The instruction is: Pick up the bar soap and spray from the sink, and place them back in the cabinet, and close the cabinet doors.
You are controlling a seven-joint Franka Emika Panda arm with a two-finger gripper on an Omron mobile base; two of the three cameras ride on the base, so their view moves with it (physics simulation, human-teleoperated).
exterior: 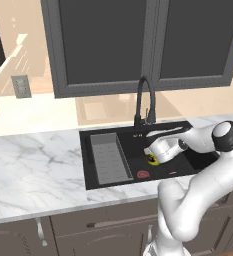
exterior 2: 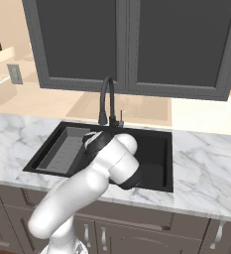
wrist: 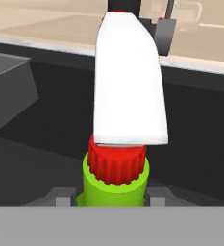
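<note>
Neither of the two items has reached the cabinet yet, by our reading: the small green spray bottle (wrist: 116,185) with its ribbed red collar and white nozzle stands between the two dark finger tips of the gripper (wrist: 112,198), which we judge closed on its neck down in the black rectangular sink (exterior: 184,127). We see the white arm bent low over the basin beside the grey ribbed tray insert (exterior: 108,157) and the black gooseneck faucet (exterior: 144,100). We cannot make out the bar soap, so lifting, shelving both items and shutting the doors all remain.
</note>
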